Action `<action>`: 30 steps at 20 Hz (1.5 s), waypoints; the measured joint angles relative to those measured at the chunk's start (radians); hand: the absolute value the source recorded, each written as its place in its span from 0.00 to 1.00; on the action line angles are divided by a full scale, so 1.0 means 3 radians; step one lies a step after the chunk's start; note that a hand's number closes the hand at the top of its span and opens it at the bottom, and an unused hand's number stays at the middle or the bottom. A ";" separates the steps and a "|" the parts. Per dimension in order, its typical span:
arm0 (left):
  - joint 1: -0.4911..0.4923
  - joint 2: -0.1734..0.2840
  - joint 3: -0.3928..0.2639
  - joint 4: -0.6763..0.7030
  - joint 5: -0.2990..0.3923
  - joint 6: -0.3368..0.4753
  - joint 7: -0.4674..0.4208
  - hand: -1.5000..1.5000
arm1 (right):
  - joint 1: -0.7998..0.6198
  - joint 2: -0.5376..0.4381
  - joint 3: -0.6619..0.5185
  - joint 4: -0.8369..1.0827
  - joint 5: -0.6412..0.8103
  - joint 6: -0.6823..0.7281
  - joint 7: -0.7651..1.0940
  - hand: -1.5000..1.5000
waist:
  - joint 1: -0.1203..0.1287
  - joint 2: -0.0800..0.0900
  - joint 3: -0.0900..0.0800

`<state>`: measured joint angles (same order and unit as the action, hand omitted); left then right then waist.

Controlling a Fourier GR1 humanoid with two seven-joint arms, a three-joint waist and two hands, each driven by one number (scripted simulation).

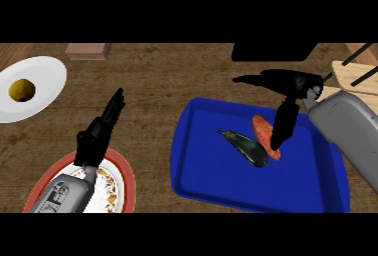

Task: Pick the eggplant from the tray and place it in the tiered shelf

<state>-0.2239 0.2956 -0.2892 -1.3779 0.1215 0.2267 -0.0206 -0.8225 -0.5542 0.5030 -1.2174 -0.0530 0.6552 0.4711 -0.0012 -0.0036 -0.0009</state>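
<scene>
Blue tray [199, 175], eggplant [247, 146] beside spread-fingered right hand [284, 107]; no legible writing.

One blue tray [221, 190] on the counter, carrying one dark eggplant [247, 146] and one orange vegetable [262, 131], possibly a sweet potato. Two plates: a white one [46, 80] with one yellowish item [22, 90], a red-rimmed one [118, 180]. Two black hands: left [96, 137], right [284, 107].

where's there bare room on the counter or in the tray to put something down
Bare counter lies between the white plate and the blue tray, above the left hand. Inside the tray, the near part below the eggplant is free. It is crowded mid-tray, where the eggplant, an orange vegetable and the right hand sit together. The patterned plate lies partly under the left forearm.
</scene>
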 measured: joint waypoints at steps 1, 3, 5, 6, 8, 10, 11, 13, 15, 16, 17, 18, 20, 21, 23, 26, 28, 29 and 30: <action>0.0009 -0.0009 0.0015 -0.0010 -0.0006 -0.0009 0.0002 0.50 | 0.0027 -0.0008 -0.0029 -0.0111 -0.0026 0.0064 0.0107 0.00 | -0.0004 0.0000 0.0000; 0.0068 -0.0033 -0.0003 -0.0121 -0.0055 0.0009 0.0068 0.50 | 0.0103 0.0019 -0.0081 -0.0326 -0.0056 0.0122 0.0328 0.00 | -0.0005 -0.0002 0.0001; 0.0056 -0.0051 0.0036 -0.0113 -0.0090 -0.0014 0.0084 0.50 | 0.0232 0.0044 -0.0143 -0.0521 -0.0024 0.0147 0.0455 0.00 | -0.0008 0.0000 0.0001; 0.0025 -0.0047 0.0077 -0.0102 -0.0080 -0.0052 0.0108 0.50 | 0.0281 0.0061 -0.0186 -0.0623 -0.0035 0.0162 0.0541 0.00 | -0.0010 0.0001 0.0001; 0.0021 -0.0061 0.0133 -0.0045 -0.0086 -0.0111 0.0061 0.50 | 0.0341 0.0157 -0.0226 -0.0704 0.0058 0.0140 0.0601 0.00 | -0.0005 0.0004 0.0002; 0.0007 -0.0102 0.0156 -0.0042 -0.0119 -0.0145 0.0080 0.50 | 0.0380 0.0258 -0.0275 -0.0752 0.0165 0.0148 0.0659 0.00 | 0.0001 0.0006 0.0002; 0.0011 -0.0106 0.0186 -0.0042 -0.0120 -0.0174 0.0079 0.50 | 0.0422 0.0287 -0.0297 -0.0819 0.0199 0.0161 0.0706 0.00 | 0.0001 0.0007 0.0002; 0.0058 -0.0104 0.0216 -0.0110 -0.0139 -0.0216 0.0100 0.50 | 0.0474 0.0356 -0.0332 -0.0878 0.0299 0.0166 0.0750 0.00 | 0.0006 0.0007 0.0002; 0.0098 -0.0109 0.0239 -0.0192 -0.0179 -0.0241 0.0120 0.50 | 0.0500 0.0408 -0.0410 -0.0894 0.0379 0.0191 0.0762 0.00 | 0.0010 0.0008 0.0002; 0.0105 -0.0122 0.0258 -0.0200 -0.0193 -0.0261 0.0127 0.50 | 0.0515 0.0429 -0.0457 -0.0915 0.0401 0.0226 0.0774 0.00 | 0.0010 0.0008 0.0003; 0.0117 -0.0105 0.0291 -0.0235 -0.0179 -0.0306 0.0154 0.50 | 0.0549 0.0453 -0.0478 -0.0933 0.0434 0.0238 0.0787 0.00 | 0.0011 0.0008 0.0002; 0.0138 -0.0122 0.0316 -0.0190 -0.0188 -0.0326 0.0092 0.50 | 0.0572 0.0489 -0.0493 -0.0919 0.0492 0.0242 0.0778 0.00 | 0.0011 0.0009 0.0003; 0.0190 -0.0187 0.0293 -0.0220 -0.0268 -0.0295 0.0090 0.50 | 0.0666 0.0536 -0.0517 -0.1017 0.0545 0.0269 0.0810 0.00 | 0.0009 0.0009 0.0003; 0.0144 -0.0198 0.0332 -0.0148 -0.0267 -0.0327 0.0072 0.50 | 0.0705 0.0571 -0.0515 -0.1026 0.0602 0.0274 0.0801 0.00 | 0.0007 0.0009 0.0002; 0.0142 -0.0276 0.0300 -0.0130 -0.0352 -0.0290 0.0073 0.50 | 0.0710 0.0631 -0.0552 -0.1011 0.0659 0.0306 0.0813 0.00 | 0.0009 0.0011 0.0003; 0.0160 -0.0287 0.0355 -0.0139 -0.0383 -0.0339 0.0055 0.50 | 0.0816 0.0760 -0.0532 -0.1079 0.0788 0.0296 0.0867 0.00 | 0.0008 0.0010 0.0003; 0.0159 -0.0303 0.0380 -0.0157 -0.0402 -0.0361 0.0087 0.50 | 0.0786 0.0822 -0.0551 -0.1018 0.0861 0.0333 0.0883 0.00 | 0.0012 0.0010 0.0002; 0.0133 -0.0320 0.0390 -0.0159 -0.0421 -0.0370 0.0114 0.50 | 0.0799 0.0858 -0.0556 -0.1026 0.0902 0.0340 0.0889 0.00 | 0.0011 0.0011 0.0003; 0.0146 -0.0320 0.0416 -0.0177 -0.0415 -0.0401 0.0114 0.50 | 0.0814 0.0892 -0.0563 -0.1032 0.0946 0.0346 0.0898 0.00 | 0.0012 0.0011 0.0003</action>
<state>-0.1801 0.1998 -0.1643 -1.4311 -0.0031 0.1065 0.0134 -0.5783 -0.2865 0.3341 -1.5269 0.2309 0.7590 0.7403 0.0023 -0.0004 -0.0001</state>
